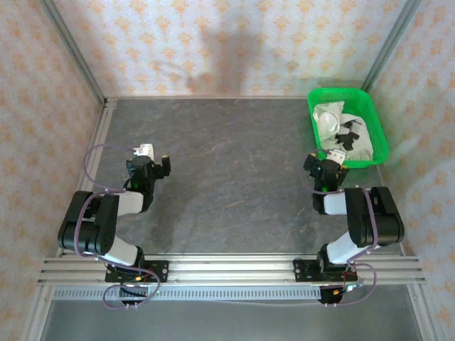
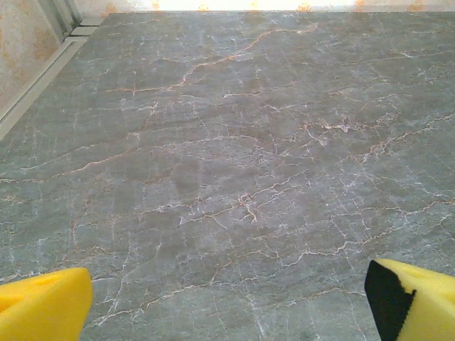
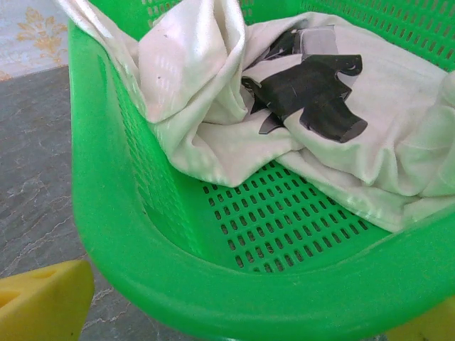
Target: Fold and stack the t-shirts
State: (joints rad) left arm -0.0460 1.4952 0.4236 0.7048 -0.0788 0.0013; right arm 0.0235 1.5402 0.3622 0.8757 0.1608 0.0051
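A crumpled white t-shirt [image 1: 340, 126] with black printed marks lies inside the green plastic basket [image 1: 379, 135] at the table's far right. In the right wrist view the t-shirt [image 3: 206, 99] fills the far part of the basket, its black print [image 3: 313, 92] facing up, and one fold hangs over the left wall. My right gripper [image 1: 325, 165] stands open just before the basket's near rim [image 3: 284, 302], its yellow fingertips [image 3: 43, 302] both outside the rim, and holds nothing. Over bare table on the left, my left gripper [image 1: 151, 159] is open and empty, yellow fingertips [image 2: 43, 305] wide apart.
The grey marbled tabletop [image 1: 234, 163] stretches between the two arms. Patterned walls with metal frame posts [image 1: 75, 53] close in the left, back and right sides. The basket sits in the back right corner, close to the right wall.
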